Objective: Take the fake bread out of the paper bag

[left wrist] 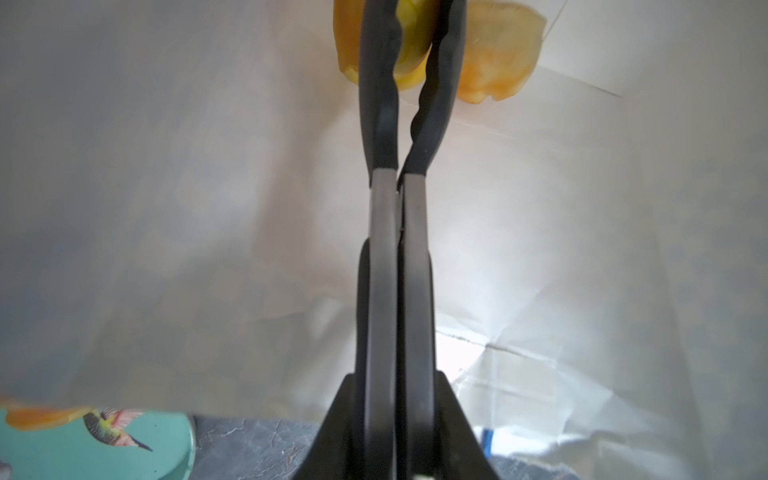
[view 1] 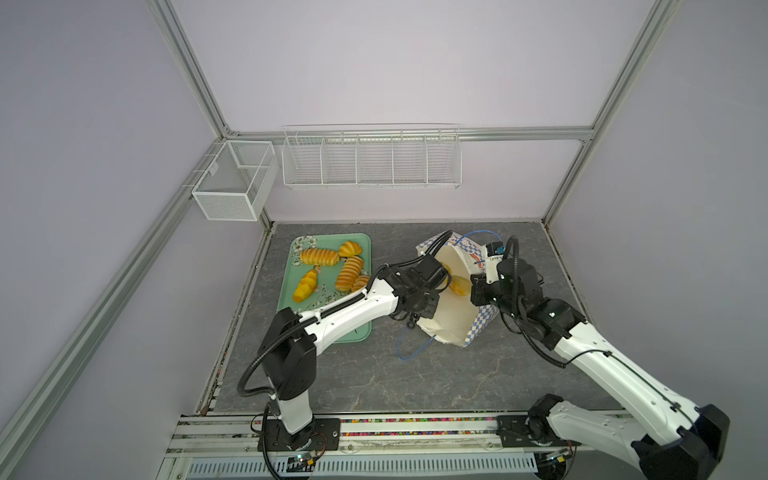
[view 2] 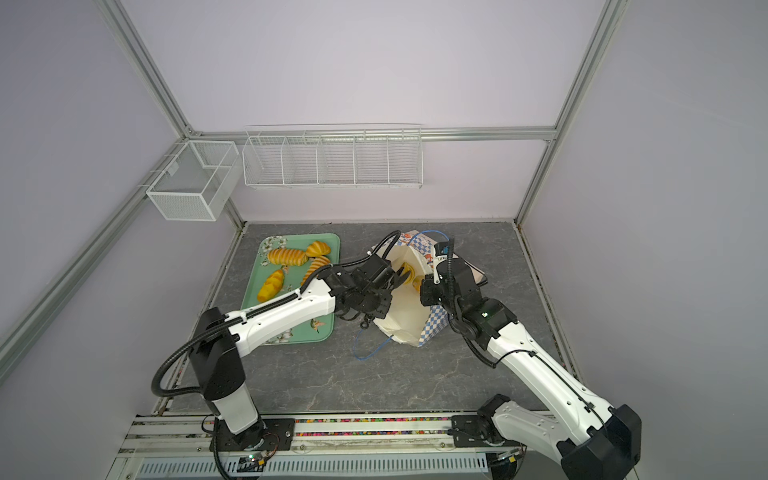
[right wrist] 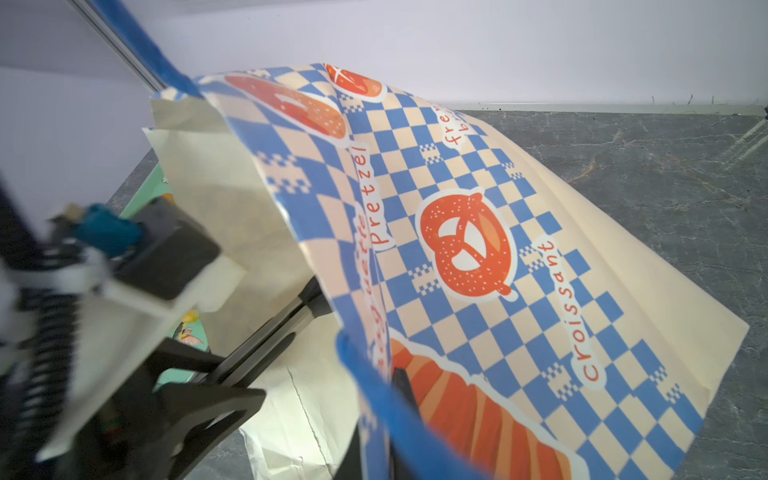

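Five glossy golden toy pastries (view 1: 320,256) lie on the mint-green flowered tray (view 1: 353,332) on the grey marbled desk (view 1: 374,374). Beside it the left pincer (left wrist: 411,37), deep in the tipped blue-and-white checked paper bag (right wrist: 552,291), is clamped narrow on a yellow fake bread (left wrist: 411,68), with a second bun (left wrist: 498,54) just beside. The right pincer (view 1: 477,296) pinches the bag's rim, seemingly holding its mouth open; orange print reads "Pretzel" and "croissant".

I log surfaces: paper bag (right wrist: 478,257) is thin creased paper, slight sheen outside, matt cream inside. In my left hand (left wrist: 411,20), fake bread (left wrist: 411,62) looks smooth, glossy, plastic. The fingers (left wrist: 378,83) are matt black. Below the hand, counter (view 1: 374,374) is matt grey, stone-veined.
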`<action>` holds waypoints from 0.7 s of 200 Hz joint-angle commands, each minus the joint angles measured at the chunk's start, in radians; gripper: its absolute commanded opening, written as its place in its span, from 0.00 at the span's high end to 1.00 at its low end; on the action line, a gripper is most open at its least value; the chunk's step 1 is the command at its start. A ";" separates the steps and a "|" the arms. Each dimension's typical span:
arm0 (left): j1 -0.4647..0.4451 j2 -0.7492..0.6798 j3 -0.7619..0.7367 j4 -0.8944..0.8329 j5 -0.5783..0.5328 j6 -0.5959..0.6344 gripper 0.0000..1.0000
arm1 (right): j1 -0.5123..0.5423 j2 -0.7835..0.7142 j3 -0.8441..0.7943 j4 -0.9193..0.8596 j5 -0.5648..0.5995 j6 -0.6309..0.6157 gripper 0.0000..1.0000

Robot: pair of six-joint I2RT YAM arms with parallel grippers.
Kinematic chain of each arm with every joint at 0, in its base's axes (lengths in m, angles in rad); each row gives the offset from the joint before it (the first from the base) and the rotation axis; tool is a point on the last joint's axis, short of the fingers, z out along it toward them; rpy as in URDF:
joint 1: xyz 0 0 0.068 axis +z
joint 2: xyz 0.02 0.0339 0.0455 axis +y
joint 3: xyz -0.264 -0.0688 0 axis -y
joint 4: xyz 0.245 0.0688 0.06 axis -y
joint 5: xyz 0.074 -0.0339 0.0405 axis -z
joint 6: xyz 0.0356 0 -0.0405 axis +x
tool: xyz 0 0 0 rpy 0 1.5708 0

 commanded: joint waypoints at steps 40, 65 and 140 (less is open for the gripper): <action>-0.012 -0.293 -0.199 0.126 0.109 0.052 1.00 | 0.005 0.050 0.052 0.009 0.019 -0.017 0.93; -0.011 -0.409 -0.290 0.167 0.126 0.034 1.00 | 0.005 0.063 0.064 0.001 0.032 -0.023 0.93; 0.039 -0.718 -0.443 0.103 0.051 -0.078 1.00 | -0.025 0.079 0.054 0.003 -0.001 0.000 0.93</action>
